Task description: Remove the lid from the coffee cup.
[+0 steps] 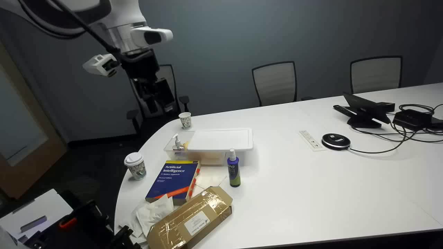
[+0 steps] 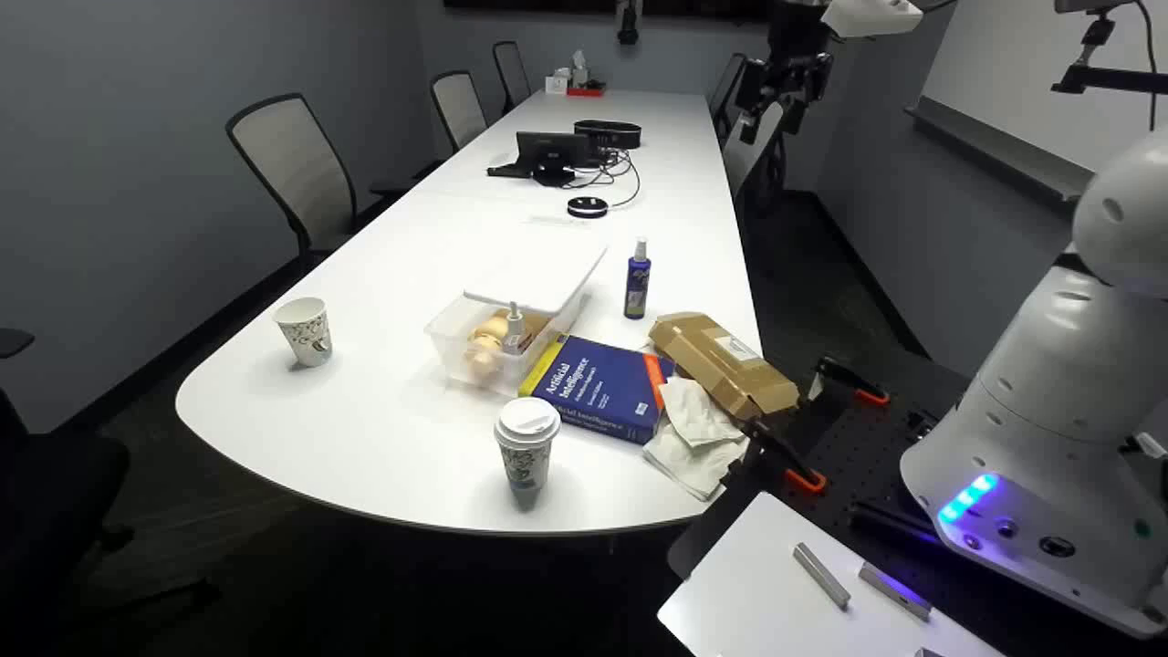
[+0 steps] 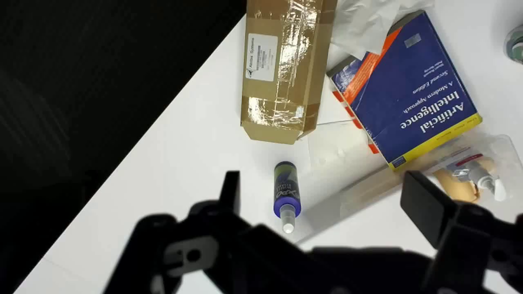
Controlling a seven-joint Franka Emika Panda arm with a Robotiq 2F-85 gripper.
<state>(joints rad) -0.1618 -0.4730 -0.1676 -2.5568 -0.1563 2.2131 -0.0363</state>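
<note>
On the desk (image 1: 311, 193), a blue book (image 1: 174, 178) lies between a plastic tub (image 2: 461, 365) and a cardboard box (image 1: 192, 218); a spray bottle (image 1: 234, 171) stands upright near both.

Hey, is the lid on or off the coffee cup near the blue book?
On. In both exterior views, the white lid covers the top of the coffee cup.

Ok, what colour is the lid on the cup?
White. The lid shows best in an exterior view.
</note>
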